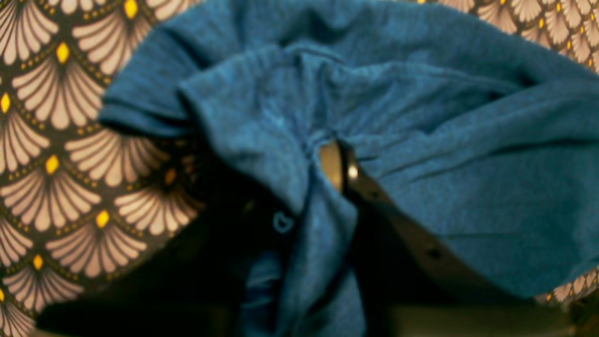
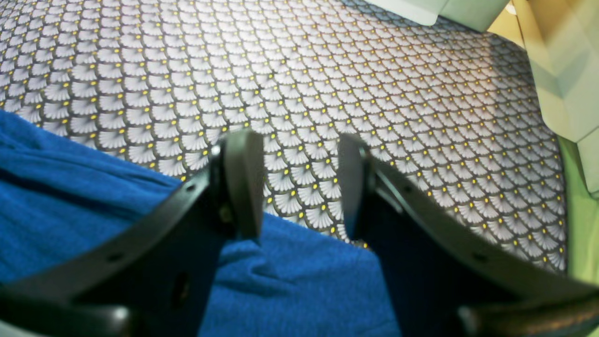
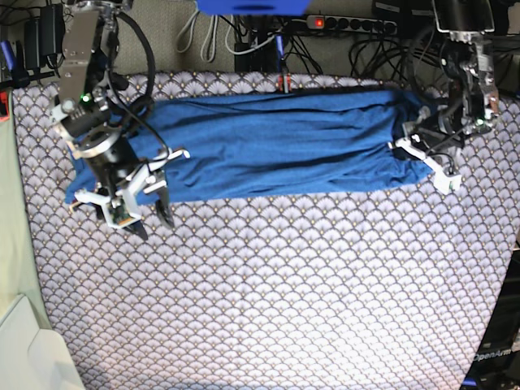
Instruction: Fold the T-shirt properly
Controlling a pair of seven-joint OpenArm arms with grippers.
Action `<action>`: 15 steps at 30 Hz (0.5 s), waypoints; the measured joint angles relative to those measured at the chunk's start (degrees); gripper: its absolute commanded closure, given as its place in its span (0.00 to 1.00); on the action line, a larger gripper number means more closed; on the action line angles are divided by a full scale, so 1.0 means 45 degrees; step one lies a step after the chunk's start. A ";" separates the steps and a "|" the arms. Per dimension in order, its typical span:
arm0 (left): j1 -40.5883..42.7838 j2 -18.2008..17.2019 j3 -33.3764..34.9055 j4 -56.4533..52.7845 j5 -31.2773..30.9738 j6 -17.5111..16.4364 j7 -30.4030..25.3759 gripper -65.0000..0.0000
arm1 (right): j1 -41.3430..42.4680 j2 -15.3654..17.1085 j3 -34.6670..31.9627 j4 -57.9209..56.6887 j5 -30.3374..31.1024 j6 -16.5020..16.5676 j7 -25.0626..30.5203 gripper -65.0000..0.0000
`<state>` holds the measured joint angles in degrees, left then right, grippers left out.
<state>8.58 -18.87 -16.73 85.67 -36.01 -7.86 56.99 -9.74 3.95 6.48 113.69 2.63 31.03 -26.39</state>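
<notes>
The blue T-shirt (image 3: 276,146) lies as one long band across the far part of the table. At its right end in the base view, my left gripper (image 3: 413,145) is shut on the T-shirt. In the left wrist view the T-shirt's cloth (image 1: 421,140) bunches around the left gripper (image 1: 320,168), one fingertip (image 1: 333,164) pokes through the folds, and the other is hidden under the fabric. My right gripper (image 3: 153,221) hangs at the band's left end. It is open over the T-shirt's near edge (image 2: 290,281), and nothing sits between the right gripper's (image 2: 297,187) fingers.
A fan-patterned tablecloth (image 3: 284,292) covers the table. Cables and a power strip (image 3: 349,23) run along the far edge. A pale box (image 3: 32,349) stands at the near left corner, and the pale box (image 2: 561,70) shows again at the right in the right wrist view.
</notes>
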 measured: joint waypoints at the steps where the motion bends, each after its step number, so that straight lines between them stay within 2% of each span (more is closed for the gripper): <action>1: 0.0000 0.0005 0.0000 0.0097 0.0029 0.0034 0.0087 1.00 | -0.0005 0.0000 -0.0005 0.0000 0.0005 0.0000 0.0000 0.59; 5: 0.0029 0.0034 0.0000 0.0359 0.0049 0.0029 0.0729 0.99 | -0.0418 -0.0083 -0.0039 -0.0049 0.0058 -0.0005 0.0073 0.63; 7: -0.0039 0.0034 -0.0010 0.0408 0.0097 0.0024 0.0967 0.99 | -0.0733 -0.0112 -0.0189 -0.0476 0.0097 -0.0005 0.0121 0.75; 9: -0.0078 0.0039 -0.0005 0.0602 0.0141 0.0029 0.1248 0.99 | -0.0806 -0.0505 -0.0243 -0.1224 0.0039 0.0000 -0.0010 0.90; 11: -0.0117 0.0063 0.0005 0.0855 0.0141 0.0029 0.1321 0.99 | -0.0806 -0.0787 -0.0282 -0.1870 0.0117 0.0005 0.0029 1.00; 15: -0.0185 0.0058 -0.0010 0.1443 0.0136 0.0029 0.1287 0.99 | -0.0729 -0.0826 -0.0267 -0.3405 0.0063 0.0015 0.0131 1.00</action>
<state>7.75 -18.61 -16.78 92.16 -35.40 -7.73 62.78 -13.02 0.23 5.28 98.37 2.92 31.09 -25.80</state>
